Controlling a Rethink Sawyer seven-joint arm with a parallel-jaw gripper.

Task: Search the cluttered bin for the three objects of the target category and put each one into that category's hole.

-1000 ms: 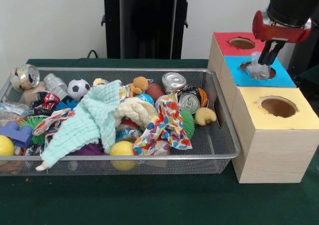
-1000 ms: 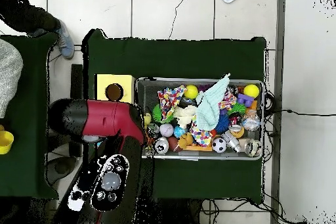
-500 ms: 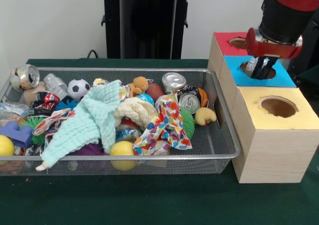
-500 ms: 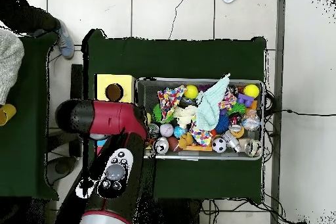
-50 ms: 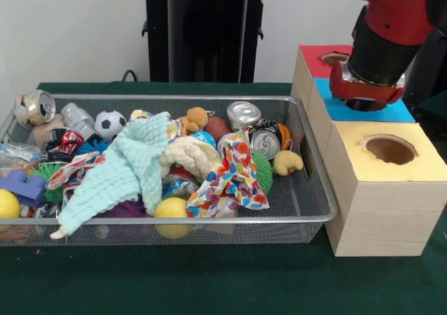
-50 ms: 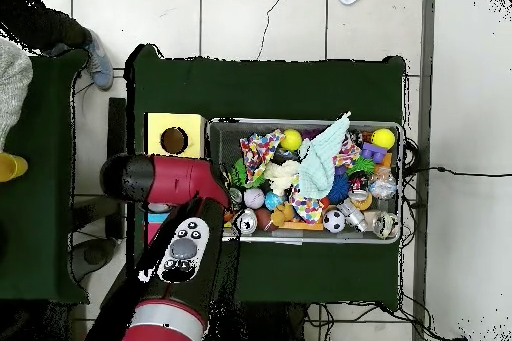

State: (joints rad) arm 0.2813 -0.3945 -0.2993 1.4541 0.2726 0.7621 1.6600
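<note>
**A robot lab, set up for sorting tests**

I work in what looks like a research lab, not a home or shop. My surface [image 5: 209,287] is draped in dark green cloth and stands on a pale tiled floor [image 6: 300,27] with cables [image 6: 440,172] trailing across it. A wire bin [image 5: 307,210] holds a staged jumble of toys, cans and cloths. Beside it sit plain wooden boxes [image 5: 380,210] with red, blue and yellow tops, each cut with a round hole. Behind is a bare white wall [image 5: 70,28] and a black stand [image 5: 206,35]. A person's shoe [image 6: 99,63] shows at the overhead view's edge, beside a second green surface [image 6: 40,217].
</note>
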